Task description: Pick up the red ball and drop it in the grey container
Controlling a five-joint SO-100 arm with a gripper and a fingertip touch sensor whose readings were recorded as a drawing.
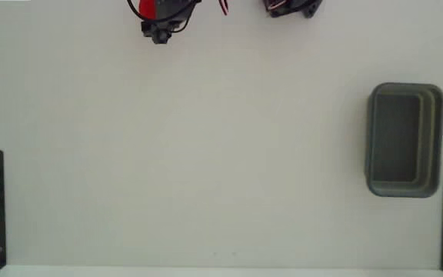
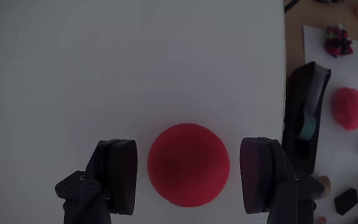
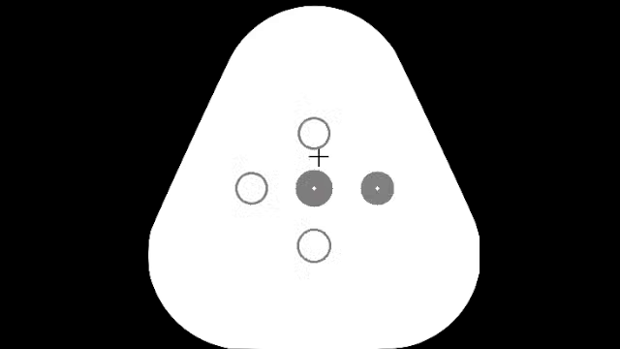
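- One white counter (image 1: 206, 154), no readable writing anywhere on it.
- One grey container (image 1: 404, 140) sits at the right edge in the fixed view.
- One pincer (image 2: 188, 180), fingers apart, a gap on both sides of the ball.
- One red ball (image 2: 189, 164) between those fingers, wrist view.

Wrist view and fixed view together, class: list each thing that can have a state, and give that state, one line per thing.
Small smooth red ball: lying on the white table, between the fingers, a gap showing on each side.
Hand: open, its dark fingers astride the ball, not touching it.
Rectangular grey-green plastic container: upright, empty.
Black tape dispenser: standing at the table's edge, tape loaded.
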